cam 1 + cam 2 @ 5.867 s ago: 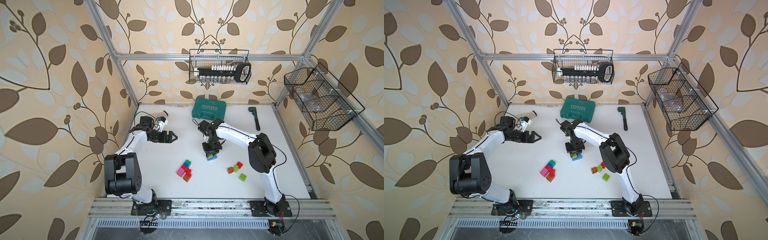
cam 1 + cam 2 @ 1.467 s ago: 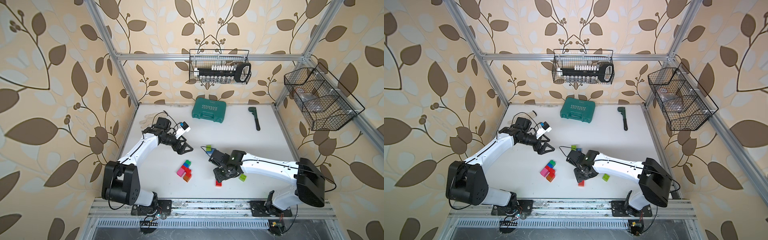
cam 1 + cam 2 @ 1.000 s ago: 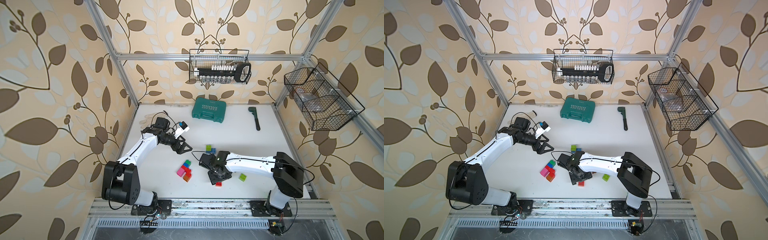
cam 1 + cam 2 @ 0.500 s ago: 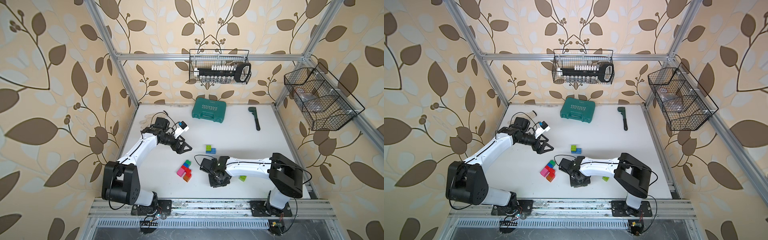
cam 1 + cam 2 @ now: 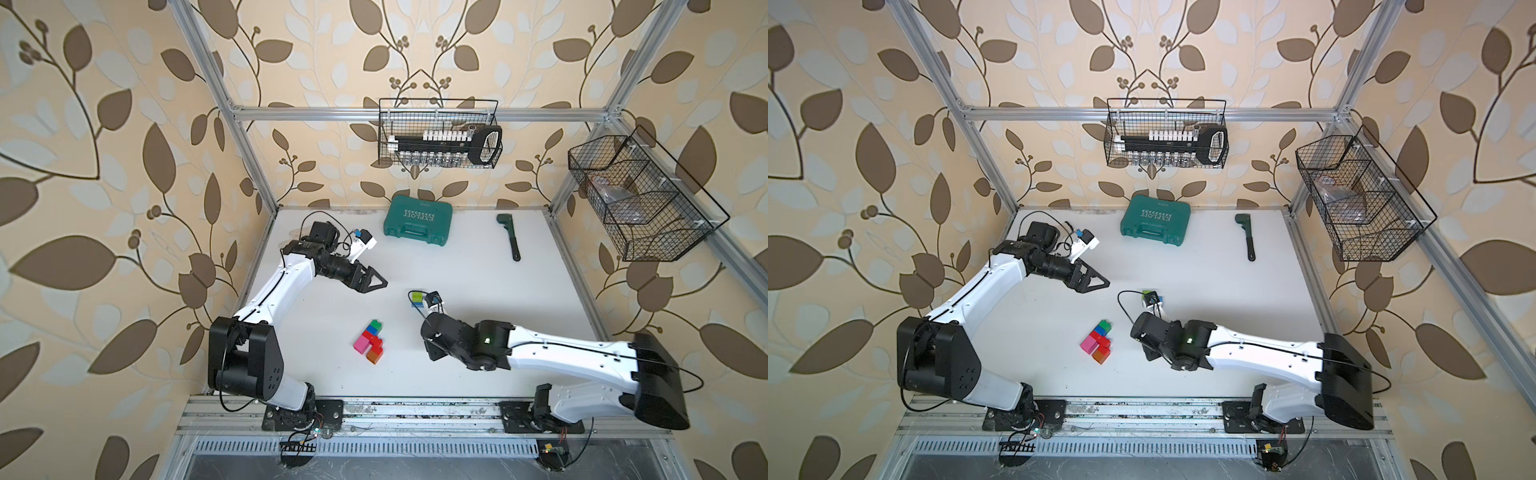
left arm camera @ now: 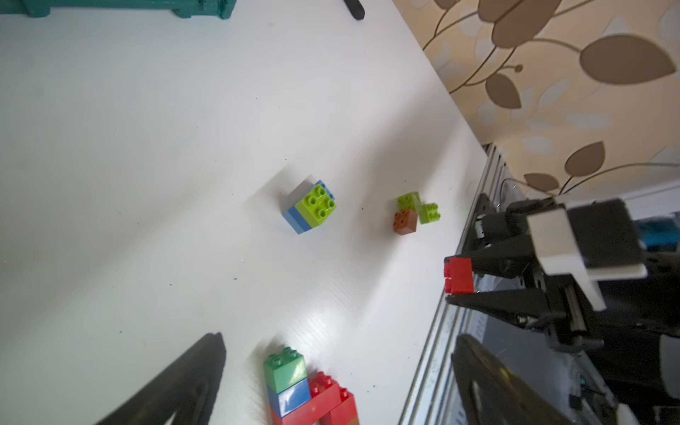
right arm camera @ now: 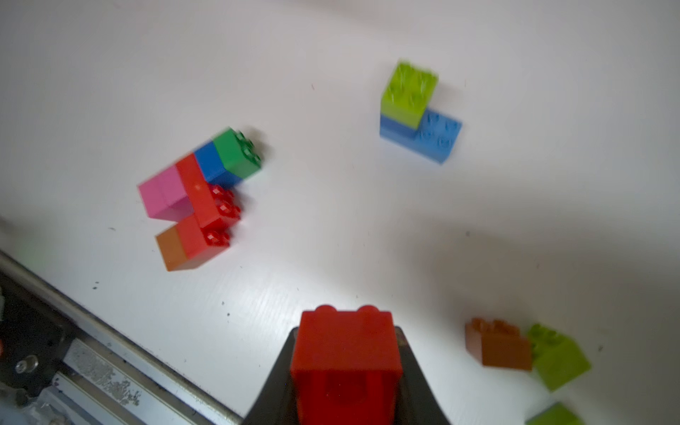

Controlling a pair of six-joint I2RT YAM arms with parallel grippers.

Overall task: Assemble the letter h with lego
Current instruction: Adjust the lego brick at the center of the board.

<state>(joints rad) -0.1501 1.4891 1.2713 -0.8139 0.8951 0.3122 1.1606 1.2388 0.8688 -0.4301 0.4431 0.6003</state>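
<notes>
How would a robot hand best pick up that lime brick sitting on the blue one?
Probably from straight above, pinching the lime brick by two opposite flat side walls. It sits studs-up on one end of the longer blue brick, whose free end blocks one side, so close across the other pair of walls.

brick (image 7: 346,353): red | case (image 5: 417,222): teal | walls (image 5: 124,137): beige, brown leaves | table (image 5: 498,282): white

White table (image 5: 478,266), top view. Upper centre: teal case (image 5: 417,222), closed, lying flat; to its right, well apart, dark green tool (image 5: 510,237). Above: wire basket (image 5: 386,124) holding sockets; upper right: second wire basket (image 5: 665,241).
</notes>
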